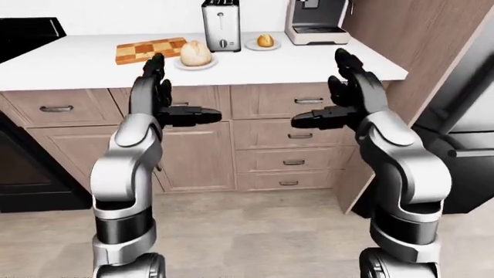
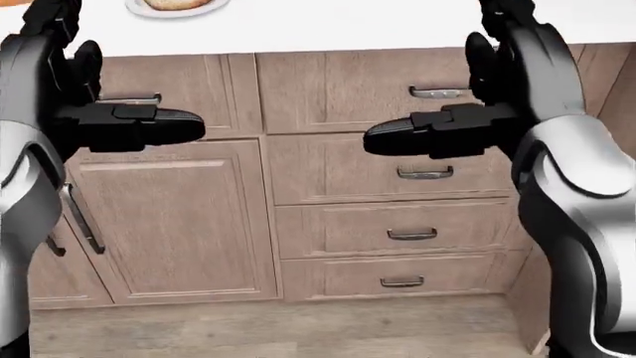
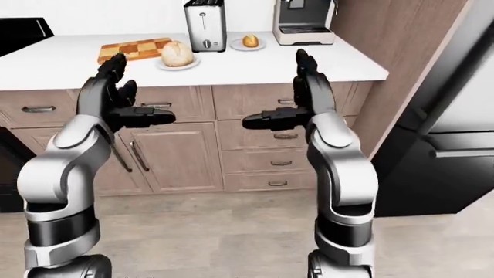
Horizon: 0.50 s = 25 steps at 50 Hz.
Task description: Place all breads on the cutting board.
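A checkered wooden cutting board [image 1: 149, 50] lies on the white counter [image 1: 69, 63] at the top left of the left-eye view. A large round bread [image 1: 195, 53] sits on a white plate just right of the board. A small golden roll [image 1: 264, 40] sits on a second plate [image 1: 262, 46] right of the toaster. My left hand [image 1: 174, 95] and right hand [image 1: 328, 95] are raised in front of the drawers, both open and empty, well short of the counter.
A silver toaster [image 1: 222, 25] stands between the two plates and a coffee machine [image 1: 315, 23] further right. A black stove [image 1: 27, 32] is at far left. A tall wood panel [image 1: 432, 58] and a dark fridge [image 1: 463, 150] stand at right. Cabinet drawers [image 1: 289, 136] fill the middle.
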Tool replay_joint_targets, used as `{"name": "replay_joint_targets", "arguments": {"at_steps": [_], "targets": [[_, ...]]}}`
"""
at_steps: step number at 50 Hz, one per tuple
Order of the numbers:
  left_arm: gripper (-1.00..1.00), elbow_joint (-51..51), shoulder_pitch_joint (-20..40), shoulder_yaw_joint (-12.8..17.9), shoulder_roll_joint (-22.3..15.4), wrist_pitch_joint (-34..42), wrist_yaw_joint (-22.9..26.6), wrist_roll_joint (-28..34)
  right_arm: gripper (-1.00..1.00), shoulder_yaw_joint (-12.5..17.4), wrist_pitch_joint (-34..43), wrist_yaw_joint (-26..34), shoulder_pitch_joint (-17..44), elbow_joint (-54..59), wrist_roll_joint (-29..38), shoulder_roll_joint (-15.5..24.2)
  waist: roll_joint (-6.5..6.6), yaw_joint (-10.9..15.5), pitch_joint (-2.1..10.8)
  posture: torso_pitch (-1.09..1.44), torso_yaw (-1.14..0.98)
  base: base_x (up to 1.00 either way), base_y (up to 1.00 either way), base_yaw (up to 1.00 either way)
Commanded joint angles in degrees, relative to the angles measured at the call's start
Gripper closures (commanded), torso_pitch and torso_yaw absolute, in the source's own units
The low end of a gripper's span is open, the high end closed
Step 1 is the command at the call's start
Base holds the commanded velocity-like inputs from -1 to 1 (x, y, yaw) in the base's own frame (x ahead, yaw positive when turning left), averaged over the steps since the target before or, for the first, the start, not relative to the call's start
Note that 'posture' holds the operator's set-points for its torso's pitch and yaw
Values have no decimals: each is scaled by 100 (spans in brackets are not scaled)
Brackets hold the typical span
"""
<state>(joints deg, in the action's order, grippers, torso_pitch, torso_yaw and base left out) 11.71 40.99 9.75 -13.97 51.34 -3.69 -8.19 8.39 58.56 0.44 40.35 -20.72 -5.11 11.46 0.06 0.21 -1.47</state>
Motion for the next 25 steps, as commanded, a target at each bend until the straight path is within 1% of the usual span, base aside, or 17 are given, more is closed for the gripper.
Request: {"name": "replay_joint_targets", "arguments": {"at_steps": [1, 3, 6, 7, 8, 11, 12, 14, 15, 16, 17, 18, 19, 20, 21, 23, 25], "targets": [[-100, 149, 280, 62, -95, -166, -44, -68, -100, 109, -63, -53, 270, -186, -157, 89, 25, -11, 87, 0, 0, 23, 0, 0], [-100, 86, 277, 66, -106, -233, -76, -101, -100, 124, -21, -107, 339, -155, -220, 153, -16, -14, -29, 0, 0, 23, 0, 0], [-100, 40, 456, 84, -185, -141, -123, -176, -100, 111, 60, -151, 409, -164, -302, 238, -148, -16, -59, 0, 0, 23, 0, 0], [-100, 14, 494, 68, -212, -137, -124, -182, -100, 112, 102, -167, 432, -184, -332, 246, -145, -13, -53, 0, 0, 24, 0, 0], [-100, -4, 541, 80, -228, -114, -137, -201, -100, 108, 127, -172, 468, -172, -351, 270, -106, -24, -38, 0, 0, 25, 0, 0], [-100, -22, 657, 115, -291, -76, -170, -266, -100, 82, 145, -187, 615, -51, -381, 326, -59, -12, -11, 0, 0, 28, 0, 0], [-100, -18, 657, 124, -296, -91, -189, -283, -100, 83, 133, -190, 641, -22, -394, 326, -7, -12, -3, 0, 0, 27, 0, 0], [-100, -18, 701, 152, -331, -114, -220, -331, -100, 53, 88, -176, 709, 89, -400, 344, 138, -26, -19, 0, 0, 28, 0, 0], [-100, -16, 705, 144, -347, -109, -225, -344, -100, 45, 78, -173, 717, 108, -400, 348, 244, -40, -38, 0, 0, 27, 0, 0], [-100, -32, 731, 163, -364, -94, -243, -372, -100, 39, 88, -174, 736, 111, -403, 346, 394, -53, -15, 0, 0, 27, 0, 0], [-100, -40, 759, 168, -381, -74, -250, -394, -100, 31, 107, -174, 752, 112, -402, 351, 510, -66, -9, 0, 0, 28, 0, 0], [-100, -76, 742, 165, -393, -123, -251, -397, -100, 30, 112, -173, 771, 126, -402, 352, 305, -24, -30, 0, 0, 27, 0, 0], [-100, -76, 734, 164, -395, -136, -258, -408, -100, 28, 91, -165, 765, 136, -401, 352, 404, -76, -19, 0, 0, 28, 0, 0], [-100, -102, 720, 161, -399, -165, -268, -415, -100, 16, 38, -161, 726, 163, -391, 339, 397, -47, 1, 0, 0, 27, 0, 0], [-100, -85, 710, 163, -399, -147, -278, -434, -100, 21, 29, -159, 713, 165, -394, 329, 361, -37, 50, 0, 0, 29, 0, 0], [-100, -91, 698, 159, -410, -160, -282, -447, -100, 22, 47, -158, 710, 151, -395, 329, 266, -14, 56, 0, 0, 28, 0, 0], [-100, -74, 709, 162, -424, -133, -296, -463, -100, 26, 94, -162, 720, 117, -401, 331, 152, 18, 22, 0, 0, 28, 0, 0]]}}
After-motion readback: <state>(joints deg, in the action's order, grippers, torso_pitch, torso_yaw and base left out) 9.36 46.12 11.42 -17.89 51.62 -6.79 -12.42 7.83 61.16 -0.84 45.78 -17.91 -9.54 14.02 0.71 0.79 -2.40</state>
